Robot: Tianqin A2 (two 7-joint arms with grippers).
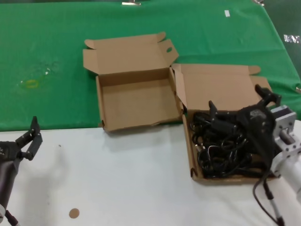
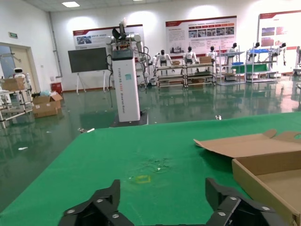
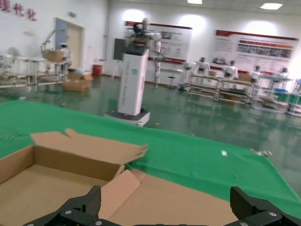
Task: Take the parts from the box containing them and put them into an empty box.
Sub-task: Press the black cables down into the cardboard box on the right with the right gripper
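Two cardboard mailers side by side, straddling the seam between green cloth and white table. Empty box with lid thrown back, warped front wall, nothing inside, just to the left of the box containing them. Inside that full box, the parts: one dense black tangle of cables and plugs, no single long axis, strands looping every way. Right gripper directly above that tangle, fingers spread wide and clamping nothing, pointed across the cables toward the empty box; clearly the nearer arm, the cables straight below it. Left gripper well left of the empty box, held clear above the white table, fingers apart, holding nothing. Small brown disc loose on the table, far left of the full box.
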